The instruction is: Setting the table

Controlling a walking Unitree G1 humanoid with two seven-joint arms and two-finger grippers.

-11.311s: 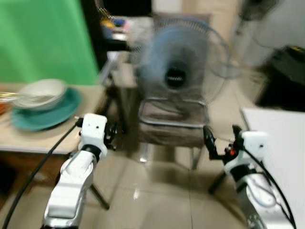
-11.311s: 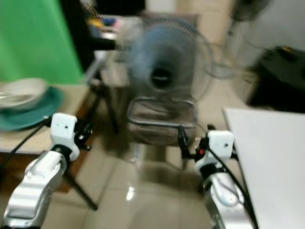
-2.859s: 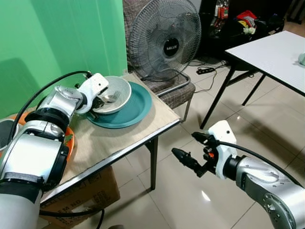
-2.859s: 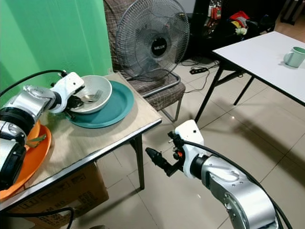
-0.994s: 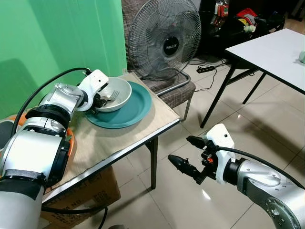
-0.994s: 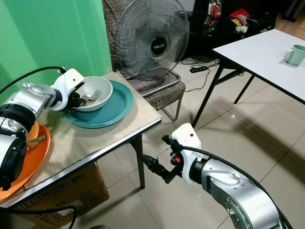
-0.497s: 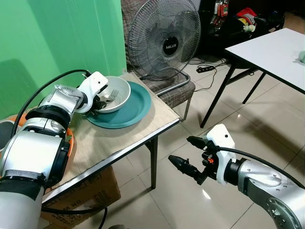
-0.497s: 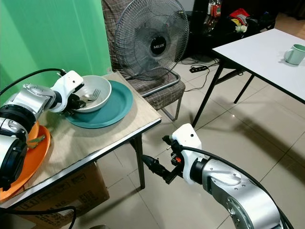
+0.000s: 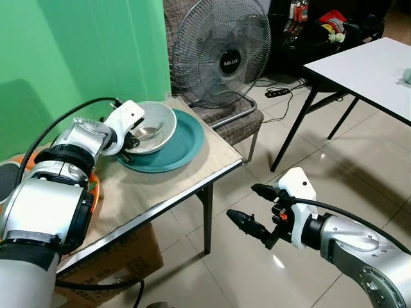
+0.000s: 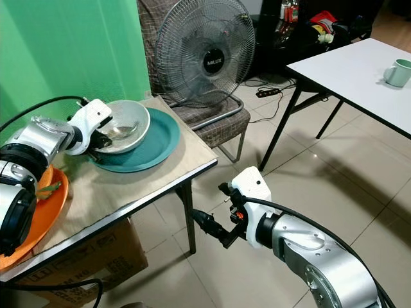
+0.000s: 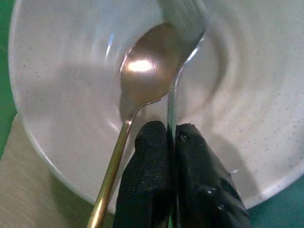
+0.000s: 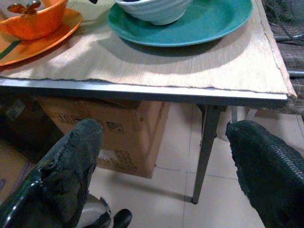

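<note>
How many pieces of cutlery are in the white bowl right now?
2. A gold-handled spoon lies in the white bowl, and a silver fork beside it is pinched by the left tool. None seems hidden.

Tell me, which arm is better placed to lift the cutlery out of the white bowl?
The left. Its gripper is already in the white bowl, shut on the fork beside the spoon. The right gripper hangs open over the floor beyond the table edge.

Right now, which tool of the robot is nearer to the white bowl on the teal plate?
Left. The left tool is inside the white bowl, shut on the fork handle. The right tool hangs open over the floor, beyond the table edge, apart from the bowl.
</note>
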